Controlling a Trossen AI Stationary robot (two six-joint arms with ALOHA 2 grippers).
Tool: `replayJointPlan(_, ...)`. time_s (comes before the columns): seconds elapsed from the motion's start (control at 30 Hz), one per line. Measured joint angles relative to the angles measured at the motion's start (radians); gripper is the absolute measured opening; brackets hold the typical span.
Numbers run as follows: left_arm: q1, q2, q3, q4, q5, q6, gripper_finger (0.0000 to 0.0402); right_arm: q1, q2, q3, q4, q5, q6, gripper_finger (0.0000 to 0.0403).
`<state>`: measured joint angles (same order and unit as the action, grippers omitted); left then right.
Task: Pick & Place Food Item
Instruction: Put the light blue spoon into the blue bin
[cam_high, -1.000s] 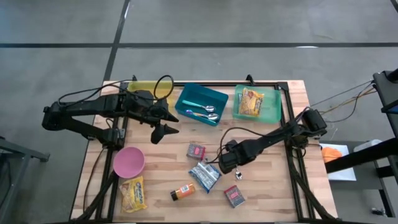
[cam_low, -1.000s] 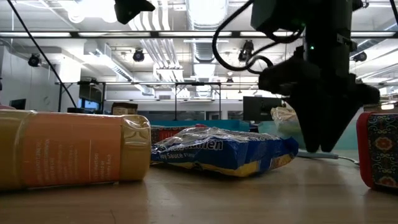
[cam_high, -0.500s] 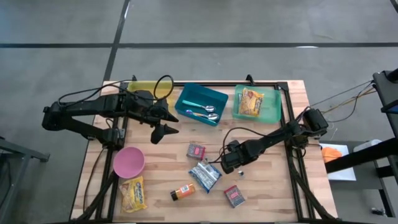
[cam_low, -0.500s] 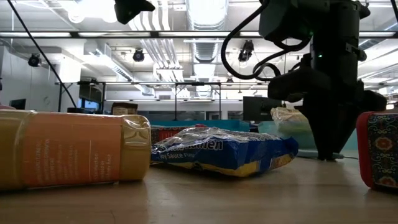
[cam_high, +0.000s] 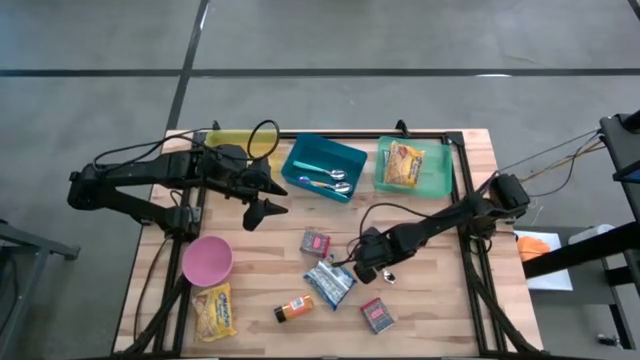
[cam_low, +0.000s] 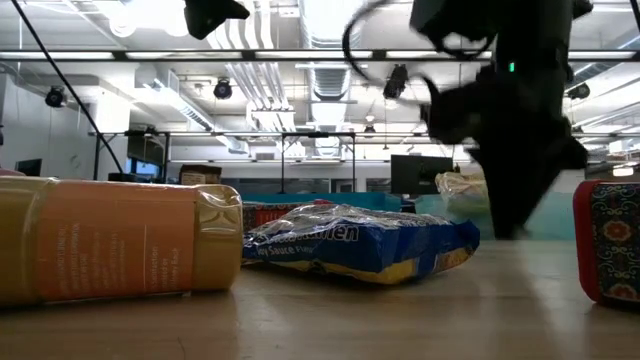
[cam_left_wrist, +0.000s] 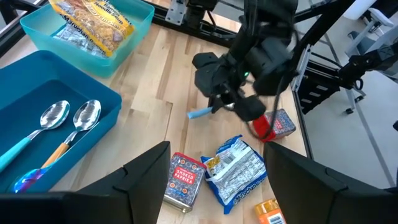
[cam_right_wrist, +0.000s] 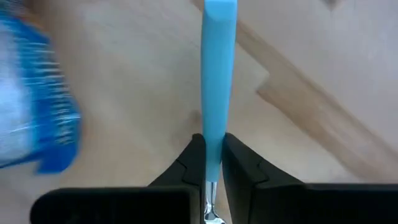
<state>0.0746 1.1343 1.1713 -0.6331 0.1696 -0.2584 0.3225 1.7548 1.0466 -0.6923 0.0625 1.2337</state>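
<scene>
My right gripper (cam_high: 372, 264) points down at the middle of the table, shut on a blue-handled utensil (cam_left_wrist: 199, 113) just right of a blue food packet (cam_high: 328, 283). Two red tins (cam_high: 316, 242) (cam_high: 377, 314), an orange bottle (cam_high: 293, 309) and a yellow noodle packet (cam_high: 214, 310) lie flat on the wood. My left gripper (cam_high: 262, 211) hangs open above the table's left half, holding nothing. My right gripper pinches the utensil's blue handle (cam_right_wrist: 212, 127) between its two fingers, close to where the metal neck begins. The fingers come from above, pointing down, and lie across the handle. The handle lies about level, its free end (cam_left_wrist: 191, 114) toward the far side. Whether it is clear of the wood, I cannot tell.
Along the far edge stand a yellow bin (cam_high: 240, 140), a blue bin (cam_high: 322, 167) with two spoons and a teal bin (cam_high: 437, 178) with a noodle packet. A pink bowl (cam_high: 207, 260) sits at the left. Bare wood lies at the right front.
My right gripper has shut its fingers on the blue handle and rolled a little about its own axis. In the low view its tip now stands slightly higher than before. The left arm has kept still.
</scene>
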Motion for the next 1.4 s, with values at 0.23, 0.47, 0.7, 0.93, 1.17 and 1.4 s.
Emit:
replayJointPlan(0.23,0.008,0.002,0.000,0.000,0.001,-0.098,0.0263,0.000,-0.087,0.013,-0.003,0.090,-0.162,0.0024)
replayJointPlan(0.47,0.066,0.071,-0.001,0.009,0.066,-0.432,0.0263,0.002,-0.188,0.067,-0.004,0.226,-0.433,0.0024)
replayJointPlan(0.7,0.085,0.205,-0.001,0.097,0.157,-0.480,0.0263,-0.020,-0.235,0.164,-0.060,0.329,-0.610,0.0024)
replayJointPlan(0.93,0.126,0.221,0.002,0.200,0.200,-0.491,0.0263,-0.109,-0.238,0.242,-0.186,0.361,-0.619,0.0024)
replayJointPlan(1.17,0.132,0.108,0.002,0.214,0.162,-0.370,0.0263,-0.325,-0.255,0.273,-0.093,0.250,-0.741,0.0024)
replayJointPlan(1.4,0.123,0.038,0.000,0.141,0.113,-0.350,0.0263,-0.564,-0.231,0.274,0.120,0.067,-0.861,0.0024)
